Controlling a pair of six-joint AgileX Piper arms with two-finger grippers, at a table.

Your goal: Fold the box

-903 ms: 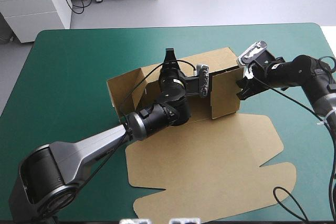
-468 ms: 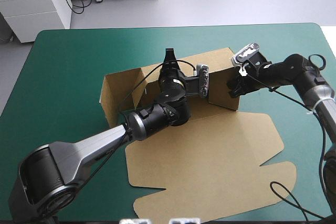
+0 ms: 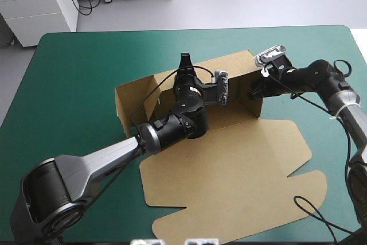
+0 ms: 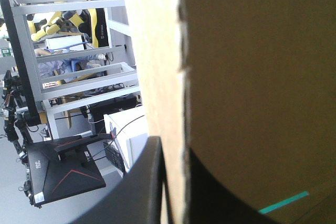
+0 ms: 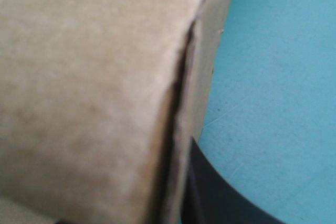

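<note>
The brown box (image 3: 238, 66) stands mid-table with its back and side walls raised and its lid (image 3: 229, 176) flat on the teal-green cover toward the near edge. My left gripper (image 3: 184, 66) reaches over the tray and is shut on the top edge of the back wall. In the left wrist view the board edge (image 4: 168, 77) runs between the two black fingers (image 4: 139, 182) of the left gripper (image 4: 176, 153). My right gripper (image 3: 254, 91) is shut on the right side wall; in its wrist view the doubled board edge (image 5: 181, 108) fills the space beside one black finger (image 5: 220, 192).
Bare teal-green cover (image 3: 74, 84) lies to the left and beyond the box. The flat lid reaches close to the table's near edge. The right arm's black cable loops near the near right corner (image 3: 312, 213).
The right gripper has shifted the right side wall slightly. The left wall and flat lid shifted slightly. The left arm has stayed put.
</note>
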